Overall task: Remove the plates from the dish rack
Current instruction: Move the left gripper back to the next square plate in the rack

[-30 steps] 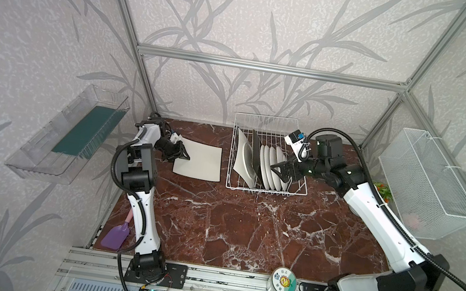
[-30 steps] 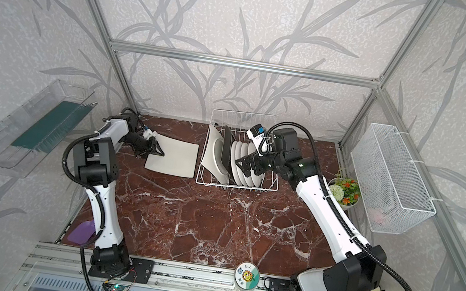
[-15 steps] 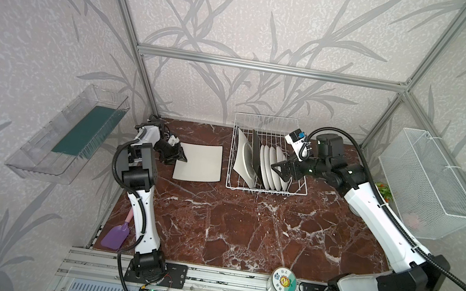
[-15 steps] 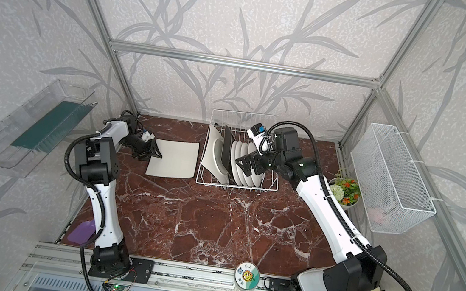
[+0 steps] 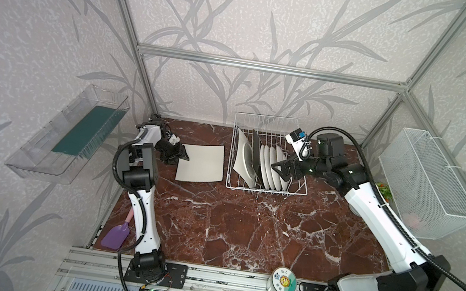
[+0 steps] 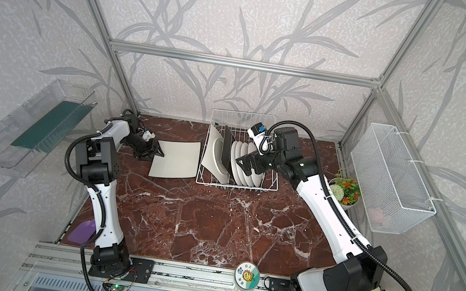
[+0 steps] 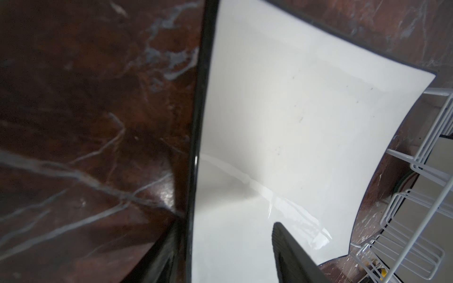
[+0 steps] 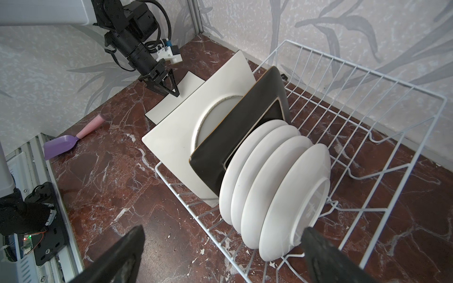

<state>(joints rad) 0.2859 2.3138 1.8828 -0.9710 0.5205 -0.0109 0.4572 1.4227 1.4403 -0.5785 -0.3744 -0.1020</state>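
While the left claw [image 5: 182, 159] stands parted left of the dish rack [image 5: 262, 191], the empty, wide-open right claw [image 5: 279, 172] faces its rightmost round plate [image 8: 294, 196].

black plate [image 8: 232, 137], red-brown white-veined marble table [image 5: 243, 232]

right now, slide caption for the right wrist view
Open right end effector facing round white plates, black plate and cream plate in the dish rack
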